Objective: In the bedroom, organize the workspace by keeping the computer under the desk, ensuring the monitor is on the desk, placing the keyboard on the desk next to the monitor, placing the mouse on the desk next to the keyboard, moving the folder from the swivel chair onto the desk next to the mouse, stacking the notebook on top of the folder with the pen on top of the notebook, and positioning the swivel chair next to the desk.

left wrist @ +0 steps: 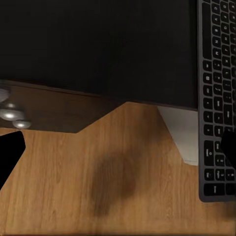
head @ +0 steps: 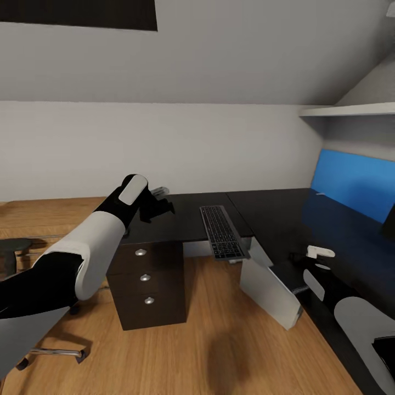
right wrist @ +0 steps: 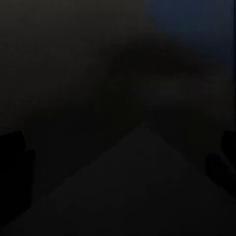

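Observation:
The black L-shaped desk [head: 274,216] runs from the centre to the right. The dark keyboard [head: 222,231] lies on it lengthwise, its near end overhanging the front edge; the left wrist view also catches the keyboard [left wrist: 216,98]. The light grey computer [head: 269,285] leans tilted under the desk. My left gripper [head: 160,204] hovers open over the desk's left end above the drawers [head: 145,277], with nothing between its fingers [left wrist: 10,152]. My right gripper [head: 307,260] sits low over the desk's right wing, open [right wrist: 118,152] above the dark surface. Part of the swivel chair [head: 16,247] shows at far left.
A blue wall panel [head: 356,181] lines the wall behind the right wing, with a white shelf [head: 351,109] above it. A black shape [head: 388,222] is cut off by the right edge. The chair's chrome base [head: 55,351] stands on the wooden floor [head: 219,340].

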`<state>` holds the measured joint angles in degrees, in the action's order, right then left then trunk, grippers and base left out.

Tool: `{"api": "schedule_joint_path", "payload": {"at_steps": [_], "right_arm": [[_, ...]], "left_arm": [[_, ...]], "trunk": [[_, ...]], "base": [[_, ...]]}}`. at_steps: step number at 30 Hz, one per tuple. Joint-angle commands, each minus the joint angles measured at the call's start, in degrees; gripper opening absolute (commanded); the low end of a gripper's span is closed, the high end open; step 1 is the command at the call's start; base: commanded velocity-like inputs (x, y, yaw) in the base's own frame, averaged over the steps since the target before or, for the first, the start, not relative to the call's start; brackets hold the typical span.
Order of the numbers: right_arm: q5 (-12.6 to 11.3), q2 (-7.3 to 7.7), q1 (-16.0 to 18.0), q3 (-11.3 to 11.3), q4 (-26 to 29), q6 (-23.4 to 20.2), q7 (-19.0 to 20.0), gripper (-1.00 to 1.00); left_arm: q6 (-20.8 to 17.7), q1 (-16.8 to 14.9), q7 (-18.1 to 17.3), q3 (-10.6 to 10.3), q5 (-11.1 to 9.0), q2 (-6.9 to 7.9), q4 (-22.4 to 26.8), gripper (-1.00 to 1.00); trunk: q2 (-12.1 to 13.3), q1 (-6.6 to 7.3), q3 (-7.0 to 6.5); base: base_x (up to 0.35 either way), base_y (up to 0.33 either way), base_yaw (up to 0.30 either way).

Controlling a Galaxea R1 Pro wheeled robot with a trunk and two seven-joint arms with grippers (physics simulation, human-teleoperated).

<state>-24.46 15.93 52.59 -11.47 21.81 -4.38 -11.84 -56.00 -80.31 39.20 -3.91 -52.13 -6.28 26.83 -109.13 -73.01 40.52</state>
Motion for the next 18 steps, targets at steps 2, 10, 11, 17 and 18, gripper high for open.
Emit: {"api": "schedule_joint_path", "payload": {"at_steps": [2, 10, 11, 17, 18], "right_arm": [[-0.42, 0.07, -0.03, -0.57, -0.1, -0.8, -0.46, 1.0], [-0.42, 0.07, -0.03, -0.57, -0.1, -0.8, -0.46, 1.0], [-0.42, 0.07, -0.03, -0.57, -0.1, -0.8, -0.46, 1.0], [-0.42, 0.07, -0.03, -0.57, -0.1, -0.76, -0.46, 1.0], [-0.42, 0.07, -0.03, -0.57, -0.1, -0.76, -0.46, 1.0]], "left_arm": [[-0.07, -0.03, 0.53, -0.31, -0.61, 0.04, 0.07, 1.0], [-0.07, -0.05, 0.56, -0.31, -0.67, 0.04, -0.01, 1.0], [-0.07, -0.04, 0.55, -0.31, -0.67, 0.04, -0.01, 1.0], [-0.07, -0.03, 0.53, -0.26, -0.68, 0.09, -0.46, 1.0], [-0.07, -0.03, 0.53, -0.25, -0.65, 0.1, -0.72, 1.0]], "trunk": [[-0.02, 0.0, 0.08], [-0.02, 0.0, 0.08], [-0.02, 0.0, 0.08], [-0.02, 0.0, 0.08], [-0.02, 0.0, 0.08]], "base": [[-0.017, 0.0, 0.0], [-0.085, 0.0, 0.0], [-0.274, 0.0, 0.0], [-0.118, 0.0, 0.0], [-0.036, 0.0, 0.0]]}}
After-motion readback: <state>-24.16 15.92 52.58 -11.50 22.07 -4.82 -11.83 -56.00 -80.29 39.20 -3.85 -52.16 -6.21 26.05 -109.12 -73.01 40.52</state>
